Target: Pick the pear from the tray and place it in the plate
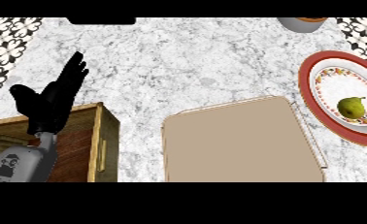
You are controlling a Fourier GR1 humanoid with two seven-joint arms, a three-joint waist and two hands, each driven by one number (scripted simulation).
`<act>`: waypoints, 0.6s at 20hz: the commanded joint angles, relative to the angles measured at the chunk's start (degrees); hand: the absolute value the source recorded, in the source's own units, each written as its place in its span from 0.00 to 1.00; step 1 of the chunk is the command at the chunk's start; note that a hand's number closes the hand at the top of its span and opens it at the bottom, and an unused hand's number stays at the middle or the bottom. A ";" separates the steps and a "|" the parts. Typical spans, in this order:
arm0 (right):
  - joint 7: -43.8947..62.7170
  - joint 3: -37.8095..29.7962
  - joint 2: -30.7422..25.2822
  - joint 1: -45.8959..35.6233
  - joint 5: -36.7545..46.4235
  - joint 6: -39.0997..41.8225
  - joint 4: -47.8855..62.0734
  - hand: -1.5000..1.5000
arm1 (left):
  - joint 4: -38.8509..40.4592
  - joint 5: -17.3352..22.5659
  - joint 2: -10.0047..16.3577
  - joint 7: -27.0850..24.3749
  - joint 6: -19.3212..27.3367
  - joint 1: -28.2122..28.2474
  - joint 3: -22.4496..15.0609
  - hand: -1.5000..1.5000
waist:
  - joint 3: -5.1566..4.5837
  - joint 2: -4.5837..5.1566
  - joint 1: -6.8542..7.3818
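Note:
A green-yellow pear (351, 107) lies on the red-rimmed white plate (312, 80) at the right edge of the head view. The beige tray (240, 143) sits at lower centre with nothing on it. My left hand (52, 98) shows at the left, fingers straight and pointing up, resting open and holding nothing. My right hand does not show anywhere.
A wooden box (100, 143) stands at the lower left under my left forearm. A grey pot (305, 23) is cut off by the top edge at the right. A dark object (101, 20) lies at the top left. Patterned tiles (18, 36) border the marble counter.

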 commanded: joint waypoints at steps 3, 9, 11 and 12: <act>-8.75 -0.43 -2.35 1.45 -1.40 11.60 2.30 0.00 | 4.19 0.23 -0.32 -0.83 -1.19 1.59 0.27 0.50 | -0.72 1.04 0.31; -9.17 0.55 -3.24 1.84 -0.97 9.24 2.44 0.00 | 2.76 -1.15 -1.81 1.00 0.73 0.28 -1.47 0.50 | -0.55 1.24 0.81; -11.73 1.01 -3.09 4.03 -0.43 7.74 2.16 0.00 | 2.38 -0.17 -0.79 1.86 0.06 0.22 -0.57 0.50 | -0.45 1.20 0.56; -8.89 0.99 -3.62 2.31 -0.81 8.36 3.33 0.00 | 4.33 -0.87 -1.25 -0.29 -0.37 0.18 -0.92 0.50 | -0.61 1.37 0.74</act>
